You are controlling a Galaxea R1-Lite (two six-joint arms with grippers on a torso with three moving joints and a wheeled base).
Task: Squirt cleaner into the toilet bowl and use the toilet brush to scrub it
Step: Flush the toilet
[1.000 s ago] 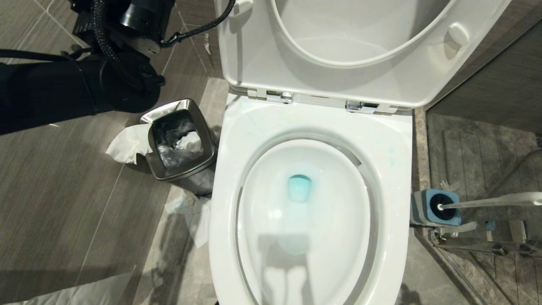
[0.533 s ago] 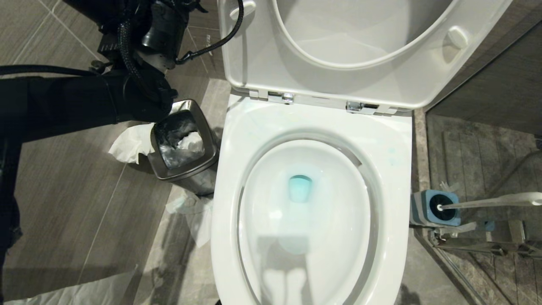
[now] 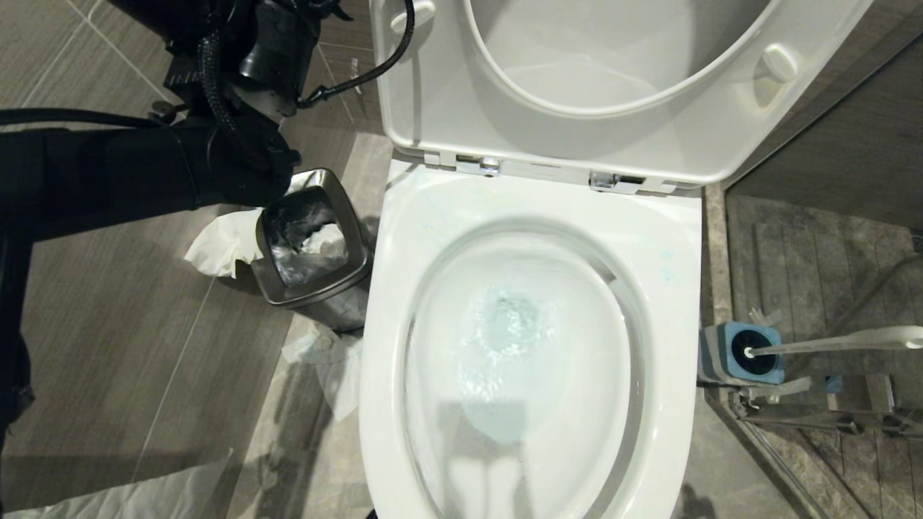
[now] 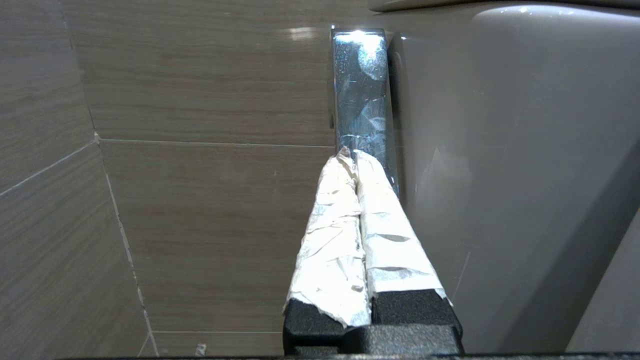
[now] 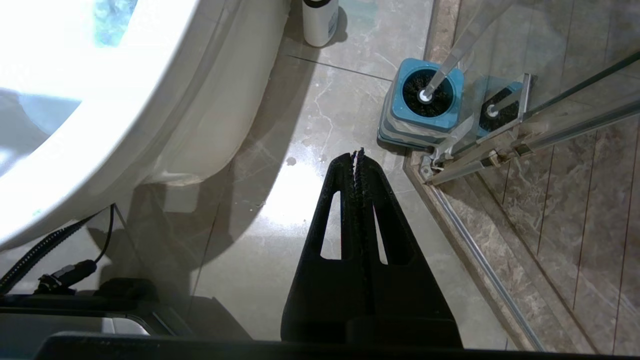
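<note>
Two closed grippers, one flush under way.
Left gripper, fingers pressed together, touched the chrome flush lever at eleven o'clock of the toilet bowl; water churned with teal cleaner. Right gripper hung pinched empty; judging by that, fetching the toilet brush at three o'clock came next.

Your right gripper hangs over the shiny floor with its black jaws pressed together, holding nothing. Just past the jaw tips, a little to one side, the toilet brush stands in its blue holder. Its black bristles sit down inside. The white toilet bowl curves away on the other side of the jaws. A white bottle stands farther off.
</note>
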